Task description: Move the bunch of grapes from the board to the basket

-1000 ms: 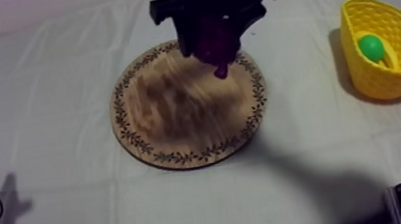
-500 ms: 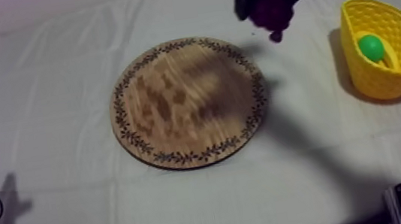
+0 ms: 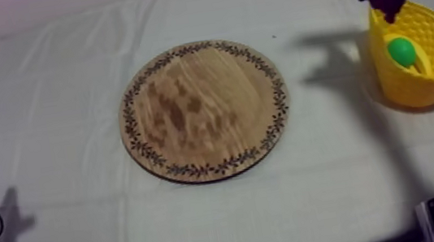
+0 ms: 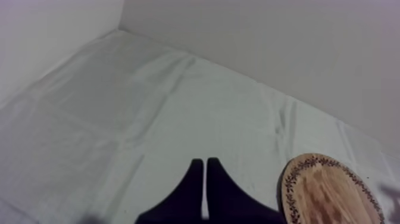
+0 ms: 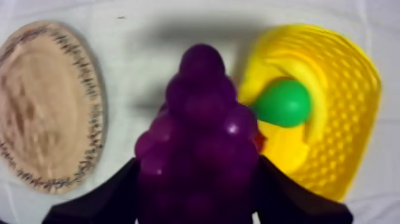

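Grey-white cloth covers the table from edge to edge. Bunch of grapes: purple, held off the cloth at the rim of the yellow basket, on the side facing the board, and not yet inside it. Right gripper: its two black fingers are clamped against opposite flanks of the bunch. Within the basket lies a green pear. Shadow of the arm falls on the cloth just beside the basket. Round wooden board, with a patterned rim, lies at the table's centre, well apart from the basket. Left gripper: low at its own side of the table well away from the board, fingers pressed together as a narrow wedge, holding nothing.
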You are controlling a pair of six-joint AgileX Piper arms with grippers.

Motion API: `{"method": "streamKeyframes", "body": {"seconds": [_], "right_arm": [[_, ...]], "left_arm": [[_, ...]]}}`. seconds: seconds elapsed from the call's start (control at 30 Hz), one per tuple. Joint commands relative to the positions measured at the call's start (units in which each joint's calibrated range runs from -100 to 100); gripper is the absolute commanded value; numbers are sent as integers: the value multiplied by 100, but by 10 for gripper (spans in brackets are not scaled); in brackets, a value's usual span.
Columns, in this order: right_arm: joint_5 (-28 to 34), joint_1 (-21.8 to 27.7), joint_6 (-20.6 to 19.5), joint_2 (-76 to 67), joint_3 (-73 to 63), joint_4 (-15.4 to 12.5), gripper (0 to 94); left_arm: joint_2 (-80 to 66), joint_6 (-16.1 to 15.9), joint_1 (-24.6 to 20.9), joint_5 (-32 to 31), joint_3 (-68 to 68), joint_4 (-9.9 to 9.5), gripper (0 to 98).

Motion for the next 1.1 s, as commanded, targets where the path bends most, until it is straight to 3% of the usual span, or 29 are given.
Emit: {"method": "streamKeyframes", "body": {"seconds": [0.0, 0.33, 1.07], "right_arm": [[-3, 370, 67, -7, 51, 33, 447], [-92, 925, 206, 124, 71, 185, 455], [-538, 1163, 48, 1491, 285, 155, 489]], "left_arm": [[2, -1, 2, -1, -4, 1, 0], [2, -1, 2, -1, -4, 1, 0], [2, -1, 2, -1, -4, 1, 0]]}}
